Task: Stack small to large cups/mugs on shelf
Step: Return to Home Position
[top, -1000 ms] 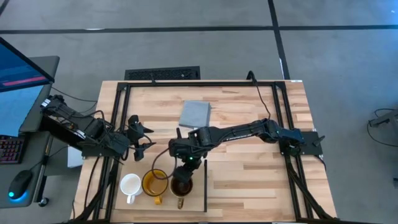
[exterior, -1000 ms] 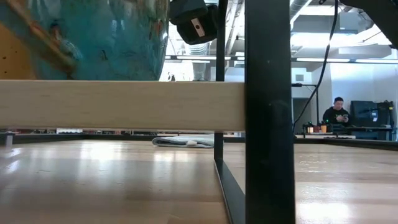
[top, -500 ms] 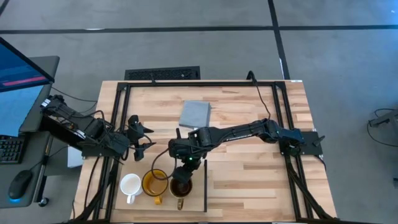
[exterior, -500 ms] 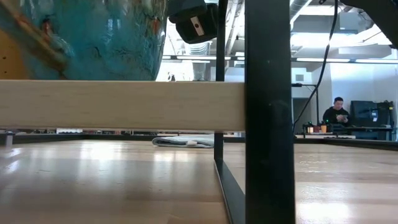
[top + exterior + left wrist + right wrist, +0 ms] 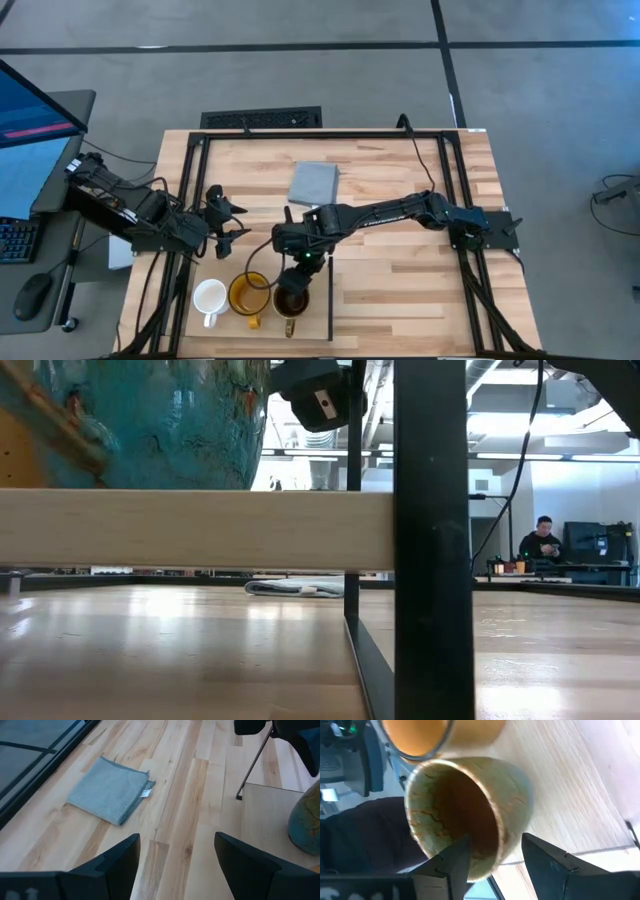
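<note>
Three mugs stand in a row on the pale wood shelf (image 5: pixel 312 322) at the table's near edge: a small white one (image 5: pixel 209 296), a yellow-amber one (image 5: pixel 248 292) and a dark brown one (image 5: pixel 291 299). The brown mug (image 5: pixel 470 810) is teal-green outside and stands on its base on the shelf (image 5: pixel 190 528). My right gripper (image 5: pixel 298 274) hangs just above it, open. One of its fingers (image 5: pixel 445 870) is over the mug's hollow and the other (image 5: pixel 550 865) is outside the wall, both apart from it. My left gripper (image 5: pixel 228 225) waits open at the table's left.
A folded grey-blue cloth (image 5: pixel 314 182) lies on the table beyond the mugs and also shows in the left wrist view (image 5: pixel 110 790). A thin black strip (image 5: pixel 331 300) runs along the shelf's right edge. A black frame post (image 5: pixel 430 540) stands close in the low view. A person sits far off in the room (image 5: pixel 543 540).
My right gripper has stayed a little above the brown mug. In the low view the mug shifted slightly at first and then stood still on the shelf.
</note>
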`<state>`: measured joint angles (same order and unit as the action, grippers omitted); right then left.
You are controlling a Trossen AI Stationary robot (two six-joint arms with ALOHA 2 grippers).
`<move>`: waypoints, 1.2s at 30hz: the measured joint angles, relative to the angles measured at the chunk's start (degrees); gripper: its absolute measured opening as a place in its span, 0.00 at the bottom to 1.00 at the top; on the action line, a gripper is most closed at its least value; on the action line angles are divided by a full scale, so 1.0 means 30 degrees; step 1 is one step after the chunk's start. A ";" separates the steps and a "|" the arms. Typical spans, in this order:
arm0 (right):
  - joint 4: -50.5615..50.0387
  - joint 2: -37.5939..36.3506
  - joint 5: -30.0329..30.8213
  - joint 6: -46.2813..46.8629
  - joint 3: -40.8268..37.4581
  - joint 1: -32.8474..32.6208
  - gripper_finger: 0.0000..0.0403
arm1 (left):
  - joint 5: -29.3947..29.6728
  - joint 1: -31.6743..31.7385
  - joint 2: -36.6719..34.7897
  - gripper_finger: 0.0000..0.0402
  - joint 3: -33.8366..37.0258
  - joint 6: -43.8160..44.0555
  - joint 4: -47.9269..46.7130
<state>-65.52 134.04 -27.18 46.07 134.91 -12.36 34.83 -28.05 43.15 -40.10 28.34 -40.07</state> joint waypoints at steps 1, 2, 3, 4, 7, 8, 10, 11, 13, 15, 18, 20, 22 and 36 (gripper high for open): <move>-0.0241 0.0000 0.0003 0.0005 0.0000 0.0000 0.50 | 0.0000 0.0000 -0.0005 0.62 0.0000 0.0000 0.0000; -0.0474 0.0000 0.0007 0.0005 0.0000 0.0000 0.50 | 0.0000 0.0000 -0.0006 0.62 0.0000 0.0000 0.0000; -0.0683 0.0000 0.0007 0.0005 0.0000 0.0000 0.50 | 0.0000 0.0004 -0.0003 0.62 0.0000 0.0000 0.0000; -0.0854 0.0000 0.0015 0.0005 0.0000 0.0000 0.50 | 0.0000 0.0007 -0.0006 0.62 0.0000 0.0000 0.0000; -0.1019 0.0000 0.0015 0.0005 0.0000 0.0000 0.50 | -0.0005 0.0007 -0.0004 0.62 0.0000 0.0000 -0.0002; -0.1010 0.0000 0.0015 0.0005 0.0000 0.0000 0.50 | 0.0000 0.0000 -0.0003 0.62 0.0000 0.0000 -0.0007; -0.1012 0.0000 0.0009 0.0008 0.0000 0.0036 0.50 | -0.0005 0.0006 -0.0004 0.62 0.0000 0.0000 -0.0007; -0.1016 0.0000 0.0013 0.0005 0.0000 0.0040 0.50 | -0.0007 0.0000 0.0001 0.62 0.0000 0.0000 -0.0007; -0.1017 0.0000 0.0007 0.0005 0.0000 0.0124 0.50 | -0.0001 0.0000 0.0000 0.62 0.0000 0.0000 -0.0014; -0.1012 0.0000 -0.0058 0.0005 0.0000 0.0166 0.50 | -0.0007 0.0000 -0.0006 0.62 0.0000 0.0000 -0.0022; -0.1010 0.0000 -0.0485 0.0005 0.0000 0.0292 0.50 | -0.0043 0.0006 -0.0006 0.62 0.0000 -0.0001 -0.0022; -0.1010 0.0000 -0.0562 0.0005 0.0000 0.0321 0.50 | -0.0251 0.0000 0.0001 0.62 0.0000 0.0000 -0.0022; -0.1010 0.0000 -0.0680 0.0005 0.0000 0.0321 0.50 | -0.0487 0.0003 -0.0003 0.62 0.0000 0.0000 -0.0029; -0.1005 0.0000 -0.0986 -0.0009 0.0000 0.0415 0.50 | -0.0510 0.0007 -0.0006 0.62 0.0000 0.0000 -0.0036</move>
<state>-68.54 134.04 -30.14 46.04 134.91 -11.11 33.30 -28.03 43.14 -40.10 28.34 -40.18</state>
